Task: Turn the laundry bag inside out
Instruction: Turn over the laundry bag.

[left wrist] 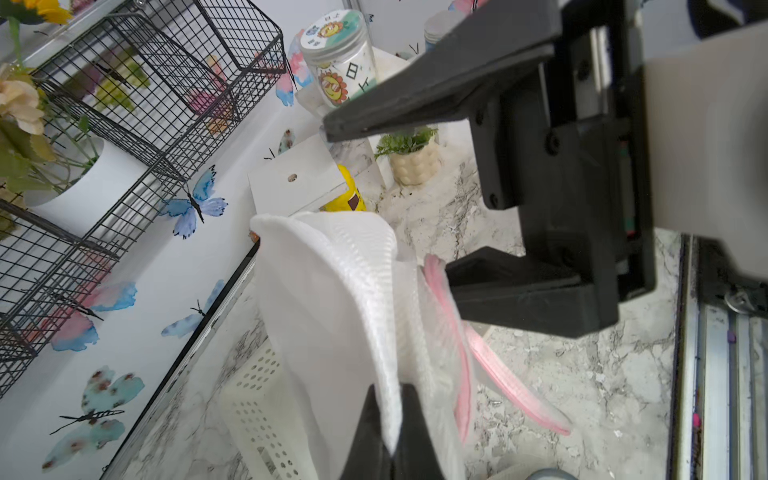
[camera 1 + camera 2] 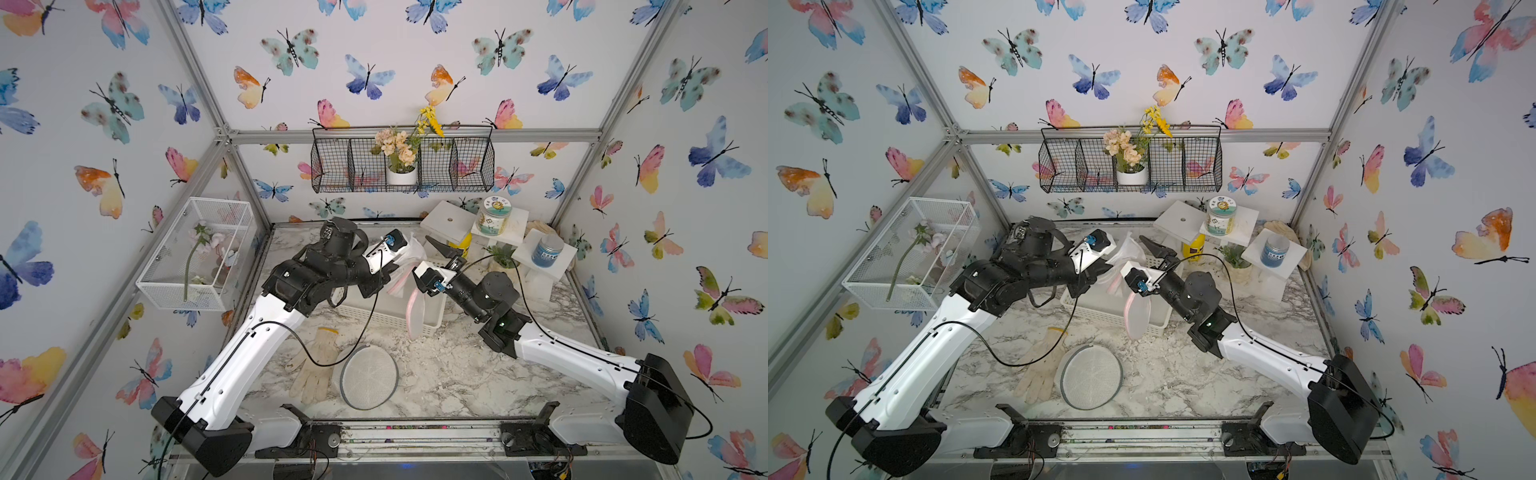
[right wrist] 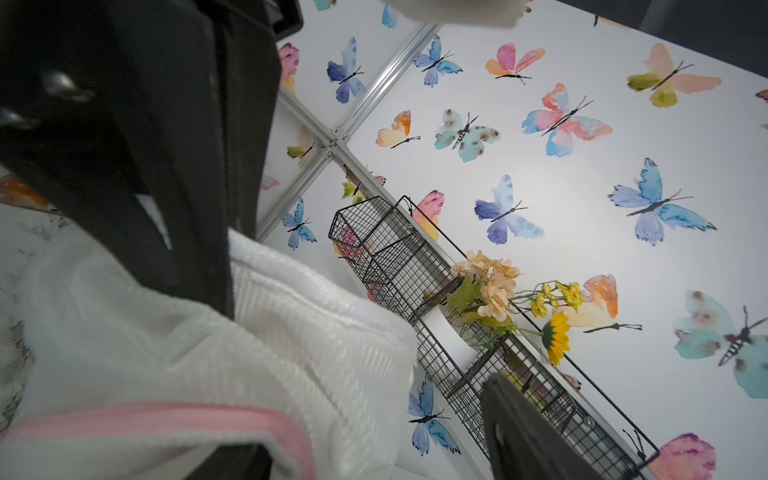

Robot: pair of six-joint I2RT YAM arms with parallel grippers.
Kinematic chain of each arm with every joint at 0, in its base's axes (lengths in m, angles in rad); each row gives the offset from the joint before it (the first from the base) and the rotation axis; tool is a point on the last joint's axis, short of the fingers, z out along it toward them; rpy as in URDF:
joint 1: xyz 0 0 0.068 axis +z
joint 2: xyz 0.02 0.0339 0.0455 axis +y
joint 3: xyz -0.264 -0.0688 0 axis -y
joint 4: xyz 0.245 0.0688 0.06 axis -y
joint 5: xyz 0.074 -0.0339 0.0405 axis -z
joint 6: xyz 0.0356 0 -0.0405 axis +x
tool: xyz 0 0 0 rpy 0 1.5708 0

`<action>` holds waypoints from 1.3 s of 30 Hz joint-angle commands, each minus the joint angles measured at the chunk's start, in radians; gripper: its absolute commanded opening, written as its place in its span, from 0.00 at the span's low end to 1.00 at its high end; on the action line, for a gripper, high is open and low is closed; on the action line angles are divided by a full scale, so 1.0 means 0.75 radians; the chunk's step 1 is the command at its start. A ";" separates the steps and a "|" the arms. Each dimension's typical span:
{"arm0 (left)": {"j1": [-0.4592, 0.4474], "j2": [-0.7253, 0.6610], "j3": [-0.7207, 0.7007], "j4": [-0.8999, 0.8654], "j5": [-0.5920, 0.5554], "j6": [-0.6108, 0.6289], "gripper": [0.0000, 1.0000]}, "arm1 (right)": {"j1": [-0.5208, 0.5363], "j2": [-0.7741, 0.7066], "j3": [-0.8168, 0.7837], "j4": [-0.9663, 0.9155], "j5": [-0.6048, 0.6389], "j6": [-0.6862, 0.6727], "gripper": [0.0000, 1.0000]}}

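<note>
The laundry bag (image 2: 409,259) is white mesh with a pink rim (image 2: 415,309). It hangs in the air above a white perforated basket (image 2: 374,318). My left gripper (image 1: 390,390) is shut on a fold of the bag's white mesh (image 1: 332,299). My right gripper (image 2: 424,257) is open right beside the bag. Its lower finger lies against the pink rim under the mesh (image 3: 208,353), and its upper finger (image 2: 438,246) sticks out free above. Both top views show the bag (image 2: 1133,307) between the two wrists.
A beige work glove (image 2: 318,365) and a round grey-rimmed mesh disc (image 2: 370,378) lie near the front. White stepped blocks with a jar (image 2: 492,216) and a blue tub (image 2: 547,249) stand at the back right. A black wire shelf (image 2: 469,166) and a white wire cage (image 2: 166,291) hang on the walls.
</note>
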 commanded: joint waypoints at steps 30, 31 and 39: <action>-0.065 0.032 0.025 -0.351 0.166 0.463 0.00 | -0.071 0.051 0.280 -0.815 -0.637 -0.118 0.37; -0.065 0.034 0.028 -0.351 0.168 0.462 0.00 | -0.071 0.055 0.282 -0.824 -0.645 -0.124 0.35; -0.065 0.035 0.034 -0.295 0.151 0.431 0.00 | -0.071 0.070 0.289 -0.908 -0.664 -0.184 0.27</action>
